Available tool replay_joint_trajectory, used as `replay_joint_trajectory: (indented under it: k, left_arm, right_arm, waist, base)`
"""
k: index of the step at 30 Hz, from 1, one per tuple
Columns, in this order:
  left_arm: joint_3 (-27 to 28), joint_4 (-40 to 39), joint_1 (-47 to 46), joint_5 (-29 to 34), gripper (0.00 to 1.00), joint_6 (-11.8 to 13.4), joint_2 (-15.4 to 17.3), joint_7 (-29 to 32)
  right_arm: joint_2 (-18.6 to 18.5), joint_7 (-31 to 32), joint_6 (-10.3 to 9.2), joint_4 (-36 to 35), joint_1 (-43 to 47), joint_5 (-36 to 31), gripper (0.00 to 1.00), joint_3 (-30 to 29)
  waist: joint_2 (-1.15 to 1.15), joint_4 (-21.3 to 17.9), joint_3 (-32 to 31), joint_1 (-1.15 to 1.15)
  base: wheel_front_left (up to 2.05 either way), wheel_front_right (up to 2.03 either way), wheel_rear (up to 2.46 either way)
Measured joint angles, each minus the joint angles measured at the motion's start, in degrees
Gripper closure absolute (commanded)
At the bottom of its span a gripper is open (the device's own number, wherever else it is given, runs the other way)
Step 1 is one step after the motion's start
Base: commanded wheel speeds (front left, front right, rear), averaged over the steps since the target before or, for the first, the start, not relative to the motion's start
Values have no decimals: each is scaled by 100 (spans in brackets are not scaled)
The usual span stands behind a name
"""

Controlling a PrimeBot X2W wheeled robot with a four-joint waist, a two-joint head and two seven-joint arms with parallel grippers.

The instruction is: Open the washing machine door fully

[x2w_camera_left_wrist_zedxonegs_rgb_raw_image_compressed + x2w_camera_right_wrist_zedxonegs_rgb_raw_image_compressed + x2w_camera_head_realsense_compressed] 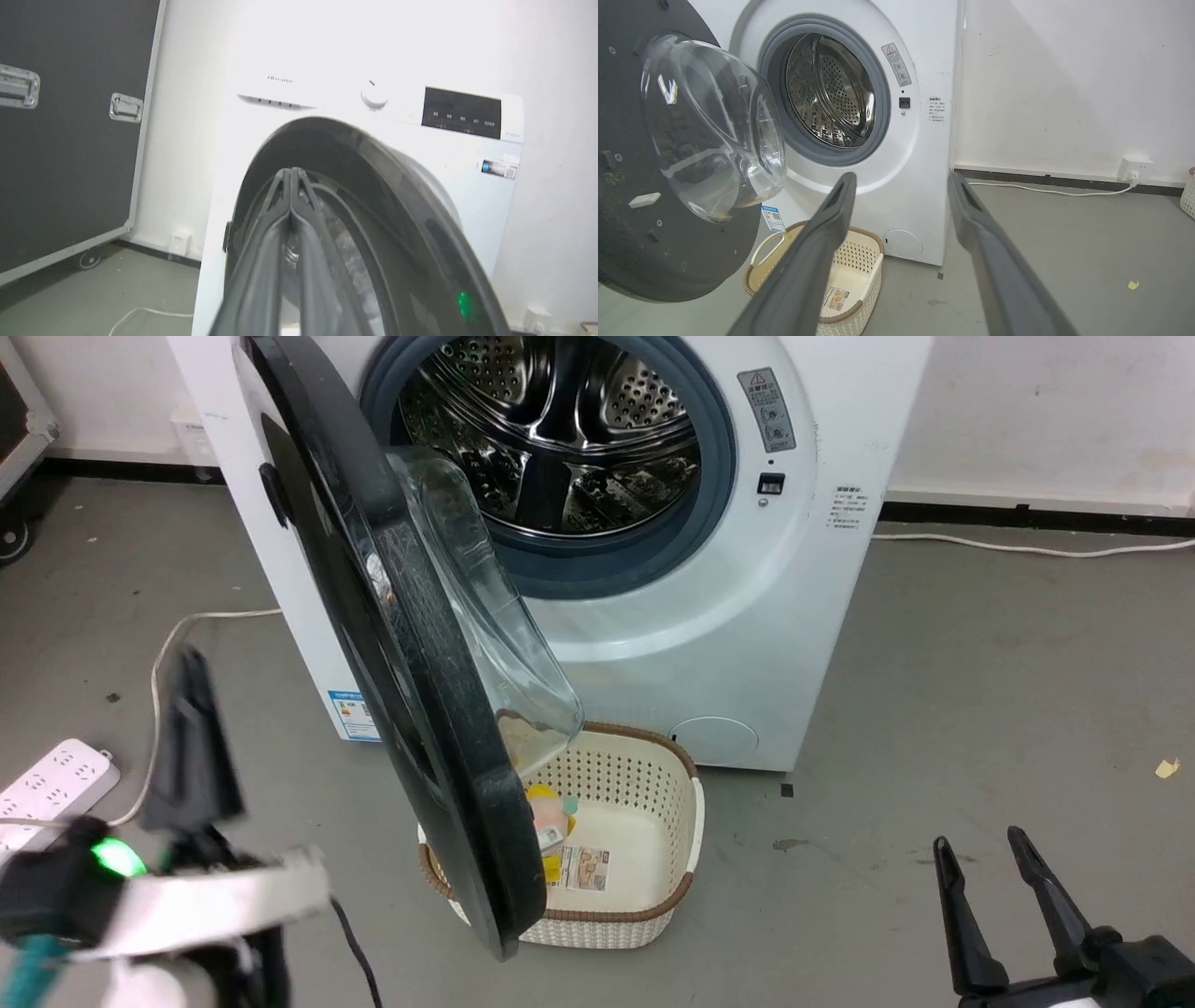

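Door (439, 709) is standing half open over the basket (653, 775). We are holding left tool (290, 175) pinched shut, empty, outside it. Right tool (978, 840) is spread, well apart, likely clearing the swing.

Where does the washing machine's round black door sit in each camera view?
Head view: the large round glossy black door with clear glass bowl stands edge-on, left of centre.
Left wrist view: the door arches across the lower centre, behind the left end effector.
Right wrist view: the door is at the left side, bowl showing.
Shared landmark: the big white front-loading washing machine.
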Motion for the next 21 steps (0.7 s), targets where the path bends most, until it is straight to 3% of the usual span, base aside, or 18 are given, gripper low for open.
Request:
replay_joint_trajectory:
  k: [5,9,16,21]
  left_arm:
    - [274,-1235,-739,22,100,-60,-1,0]
    - [91,-1741,-934,261,100,-159,2,-1]
    - [-1111,-1857,-674,904,100,-347,46,52]
    - [-2146,-1516,-171,1167,100,-405,31,166]
  right_arm:
    - [2,0,0,9,-12,116,0,11]
    - [3,0,0,15,-28,156,0,26]
    - [5,0,0,7,-28,230,0,25]
    - [7,0,0,4,-27,252,0,13]
  waist:
    - [0,-39,13,0]
    - [0,-65,12,0]
    - [0,-73,28,0]
    - [0,-48,84,0]
  base:
    - [0,0,0]
    - [0,0,0]
    - [0,0,0]
    - [0,0,0]
